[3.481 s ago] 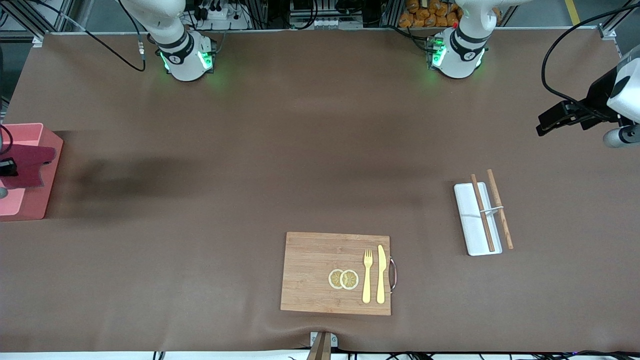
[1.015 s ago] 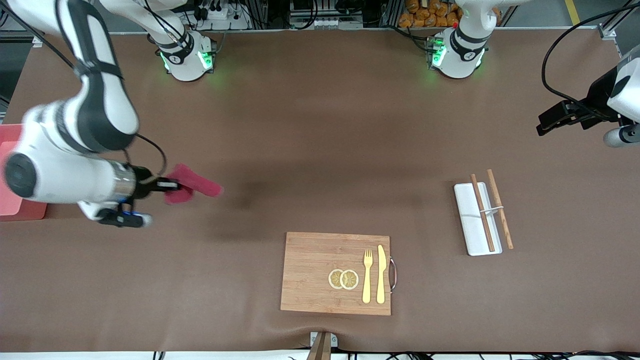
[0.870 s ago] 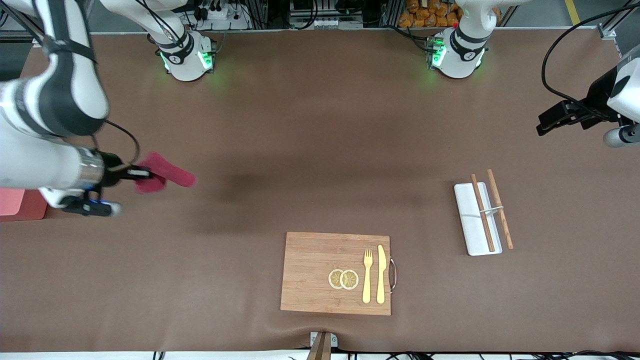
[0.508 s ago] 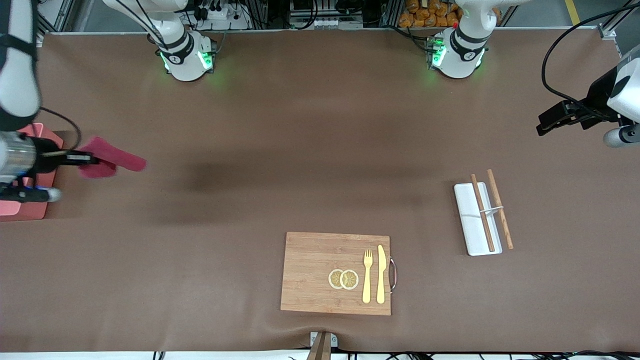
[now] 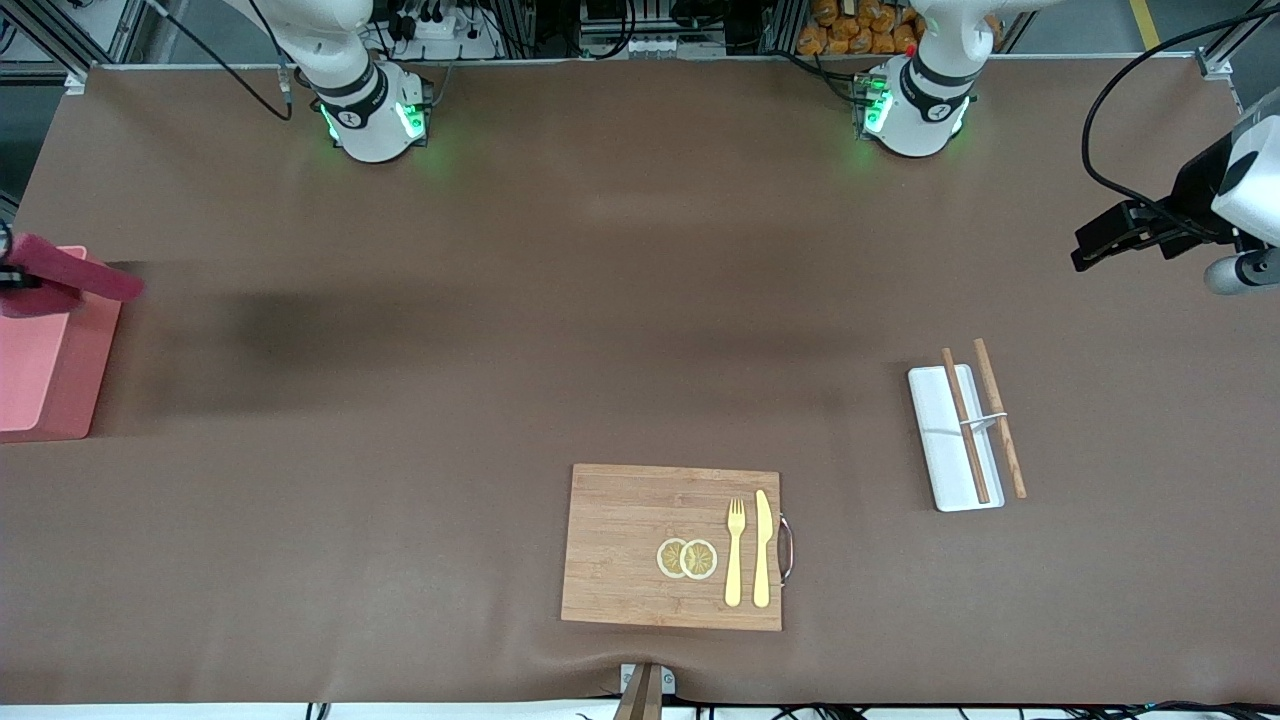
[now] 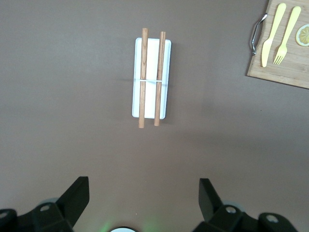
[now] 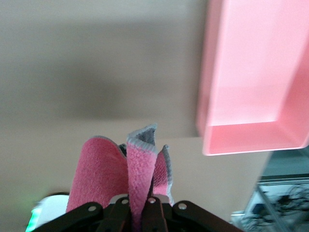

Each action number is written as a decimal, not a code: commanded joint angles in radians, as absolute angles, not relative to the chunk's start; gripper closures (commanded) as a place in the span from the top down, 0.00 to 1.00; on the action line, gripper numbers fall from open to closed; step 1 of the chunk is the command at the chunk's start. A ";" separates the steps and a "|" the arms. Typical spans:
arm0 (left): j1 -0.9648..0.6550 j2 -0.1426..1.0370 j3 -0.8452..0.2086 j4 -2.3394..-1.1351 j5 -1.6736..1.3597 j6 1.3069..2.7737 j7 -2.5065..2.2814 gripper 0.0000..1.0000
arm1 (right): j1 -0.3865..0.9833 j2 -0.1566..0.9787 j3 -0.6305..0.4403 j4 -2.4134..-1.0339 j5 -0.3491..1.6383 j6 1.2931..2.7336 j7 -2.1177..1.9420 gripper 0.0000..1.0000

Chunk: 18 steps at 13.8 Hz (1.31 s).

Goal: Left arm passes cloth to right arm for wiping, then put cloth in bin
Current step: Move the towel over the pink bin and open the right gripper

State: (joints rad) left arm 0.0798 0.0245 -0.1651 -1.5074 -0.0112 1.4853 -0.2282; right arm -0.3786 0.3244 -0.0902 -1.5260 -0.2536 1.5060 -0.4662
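Observation:
The magenta cloth (image 5: 62, 279) hangs in the air over the edge of the pink bin (image 5: 40, 360), at the right arm's end of the table. My right gripper (image 5: 8, 281) is almost out of the front view and is shut on the cloth. The right wrist view shows the cloth (image 7: 137, 164) bunched upright, pinched in my right gripper (image 7: 140, 202), with the bin (image 7: 251, 72) beside it, nothing inside. My left gripper (image 5: 1092, 246) waits high over the left arm's end of the table. In its wrist view my left gripper (image 6: 143, 198) stands open and holds nothing.
A wooden cutting board (image 5: 620, 545) with two lemon slices, a yellow fork and a knife lies near the front camera. A white tray (image 5: 945, 460) with two wooden sticks across it lies toward the left arm's end; the tray (image 6: 152, 104) sits below my left gripper.
My right arm has carried the cloth from over the table toward its own end, up to the bin's edge. The left arm has not moved.

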 commanded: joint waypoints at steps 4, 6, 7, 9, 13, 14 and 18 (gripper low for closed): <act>0.087 -0.006 -0.169 -1.528 -0.028 1.483 -0.207 1.00 | -0.552 0.443 -0.072 -1.497 -0.417 1.797 -0.617 0.00; 0.086 -0.005 -0.172 -1.526 -0.028 1.483 -0.209 1.00 | -0.632 0.500 -0.069 -1.499 -0.419 1.915 -0.620 0.00; 0.087 -0.006 -0.172 -1.526 -0.028 1.483 -0.209 1.00 | -0.646 0.523 -0.069 -1.499 -0.417 1.974 -0.639 0.00; 0.087 -0.006 -0.172 -1.526 -0.028 1.483 -0.207 1.00 | -0.672 0.546 -0.069 -1.499 -0.414 2.066 -0.682 0.13; 0.087 -0.006 -0.170 -1.526 -0.028 1.483 -0.207 1.00 | -0.660 0.516 -0.060 -1.497 -0.345 2.015 -0.709 1.00; 0.087 -0.006 -0.170 -1.526 -0.028 1.483 -0.207 1.00 | -0.644 0.487 -0.046 -1.493 -0.341 1.969 -0.707 1.00; 0.087 -0.005 -0.170 -1.529 -0.028 1.483 -0.207 1.00 | -0.522 0.353 0.009 -1.488 -0.306 1.826 -0.698 1.00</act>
State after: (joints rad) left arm 0.0796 0.0243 -0.1689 -1.5073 -0.0112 1.4853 -0.2282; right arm -0.5751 0.4349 -0.0034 -1.4638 -0.3436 1.8921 -0.6944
